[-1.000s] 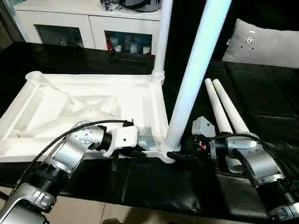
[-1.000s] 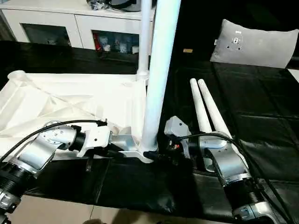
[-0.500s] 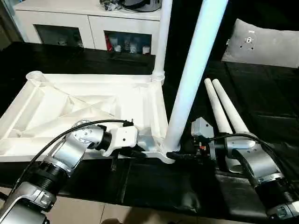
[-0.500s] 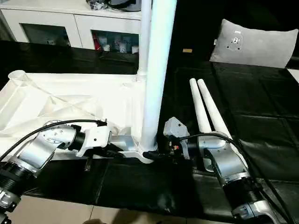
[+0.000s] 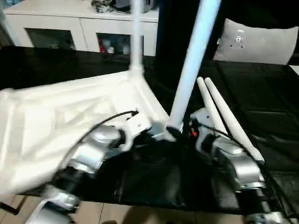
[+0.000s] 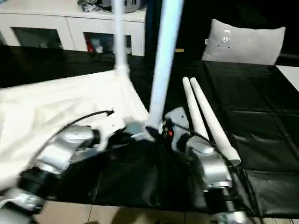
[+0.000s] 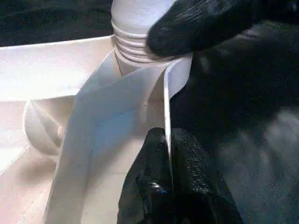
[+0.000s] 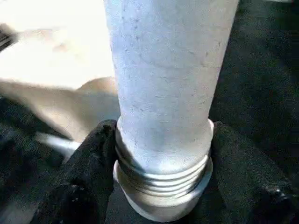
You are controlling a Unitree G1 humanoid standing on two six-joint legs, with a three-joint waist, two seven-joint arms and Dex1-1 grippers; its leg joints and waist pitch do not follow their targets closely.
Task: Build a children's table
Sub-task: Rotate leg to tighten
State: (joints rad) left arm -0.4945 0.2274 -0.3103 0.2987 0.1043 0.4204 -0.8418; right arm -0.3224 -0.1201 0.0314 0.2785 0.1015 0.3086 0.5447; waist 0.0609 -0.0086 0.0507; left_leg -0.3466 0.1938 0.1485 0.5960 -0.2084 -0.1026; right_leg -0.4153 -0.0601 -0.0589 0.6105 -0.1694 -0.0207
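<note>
The left gripper (image 7: 167, 186) pinches the tabletop (image 5: 56, 116) rim to steady it on the black table (image 5: 261, 116), while the right gripper (image 8: 161, 177) clasps the upright leg (image 5: 189, 74) at its threaded base, likely screwing it home

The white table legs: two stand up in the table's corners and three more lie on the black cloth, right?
Not quite. Two loose legs lie side by side on the black cloth, not three; the left eye view shows them. The rest is right: the near leg and the far leg stand up in corners of the upside-down white top.
</note>
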